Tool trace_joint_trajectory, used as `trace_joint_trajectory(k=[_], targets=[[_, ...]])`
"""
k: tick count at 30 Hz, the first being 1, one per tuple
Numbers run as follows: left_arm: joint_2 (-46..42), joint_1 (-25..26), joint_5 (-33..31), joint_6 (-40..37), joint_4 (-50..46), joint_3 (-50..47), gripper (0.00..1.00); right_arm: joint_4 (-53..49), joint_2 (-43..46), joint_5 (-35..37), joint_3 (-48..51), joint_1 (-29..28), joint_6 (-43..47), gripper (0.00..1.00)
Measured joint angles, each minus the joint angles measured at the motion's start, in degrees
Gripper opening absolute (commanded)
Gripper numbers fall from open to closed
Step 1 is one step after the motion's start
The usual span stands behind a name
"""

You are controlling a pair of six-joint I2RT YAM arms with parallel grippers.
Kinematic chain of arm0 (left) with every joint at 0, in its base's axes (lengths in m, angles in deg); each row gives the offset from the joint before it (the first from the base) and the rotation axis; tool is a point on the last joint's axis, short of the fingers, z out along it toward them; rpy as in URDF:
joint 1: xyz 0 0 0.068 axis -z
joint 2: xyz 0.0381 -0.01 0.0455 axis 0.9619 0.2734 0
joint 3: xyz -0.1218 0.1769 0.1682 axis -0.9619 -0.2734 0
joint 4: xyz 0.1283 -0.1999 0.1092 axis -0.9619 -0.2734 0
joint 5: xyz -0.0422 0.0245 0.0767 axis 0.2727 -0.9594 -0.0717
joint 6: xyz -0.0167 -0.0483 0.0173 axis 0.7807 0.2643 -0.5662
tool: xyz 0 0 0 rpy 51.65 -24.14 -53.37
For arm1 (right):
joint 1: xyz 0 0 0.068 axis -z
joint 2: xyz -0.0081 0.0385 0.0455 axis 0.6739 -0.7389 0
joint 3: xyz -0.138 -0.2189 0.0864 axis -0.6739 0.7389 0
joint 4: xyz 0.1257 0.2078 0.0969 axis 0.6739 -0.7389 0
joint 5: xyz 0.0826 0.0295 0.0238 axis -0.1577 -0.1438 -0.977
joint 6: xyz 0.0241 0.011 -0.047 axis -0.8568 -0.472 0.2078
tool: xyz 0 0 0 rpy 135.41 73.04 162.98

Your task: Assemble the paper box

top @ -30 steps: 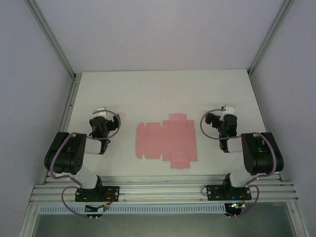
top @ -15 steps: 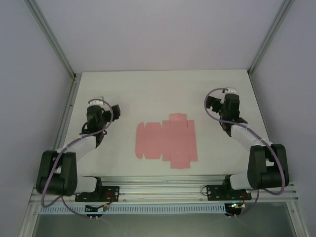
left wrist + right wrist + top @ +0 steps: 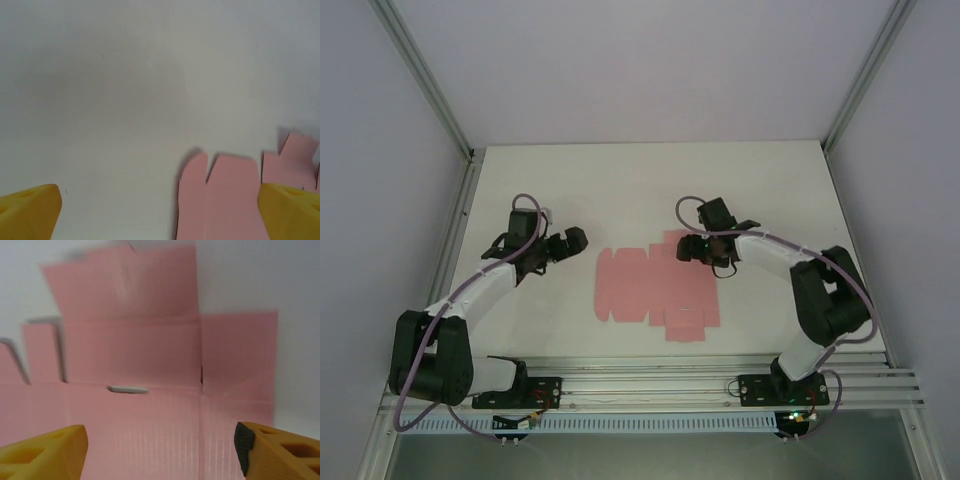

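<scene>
The paper box [image 3: 640, 290] is a flat pale pink die-cut sheet with tabs and creases, lying in the middle of the white table. My left gripper [image 3: 576, 238] hovers just left of the sheet's far left corner, open. In the left wrist view its yellow fingertips [image 3: 30, 210] stand wide apart above bare table, with the sheet's left tabs [image 3: 225, 195] near the right finger. My right gripper [image 3: 690, 248] is over the sheet's far right part. It is open, and creased pink card [image 3: 135, 360] with a narrow slot lies beneath the fingers [image 3: 42, 455].
The white table [image 3: 620, 190] is walled by pale panels with aluminium posts at the far corners. A metal rail [image 3: 650, 385] carrying both arm bases runs along the near edge. Bare table surrounds the sheet.
Both arms have swung inward. The right gripper moved left from the far right of the table to above the sheet. The left gripper turned right toward the sheet's left edge.
</scene>
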Motion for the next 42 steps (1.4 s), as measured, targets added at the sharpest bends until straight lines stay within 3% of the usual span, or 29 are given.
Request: trace_joint_trajectory(k=[12, 32, 38, 42], targets=[[10.4, 3.0, 13.8, 3.9, 2.2, -2.7, 0.98, 2.1, -3.1, -1.1, 0.5, 1.4, -4.6, 0.71], [15.5, 3.9, 15.7, 8.1, 5.1, -1.2, 0.87, 13.2, -4.1, -5.0, 3.0, 2.1, -6.1, 0.70], [15.8, 4.8, 19.9, 9.7, 10.1, -1.4, 0.86, 14.7, -4.1, -4.9, 3.4, 2.3, -6.1, 0.70], [17.0, 10.5, 26.3, 9.7, 17.1, -1.4, 0.83, 15.4, -4.1, -5.2, 3.7, 2.3, -6.1, 0.70]])
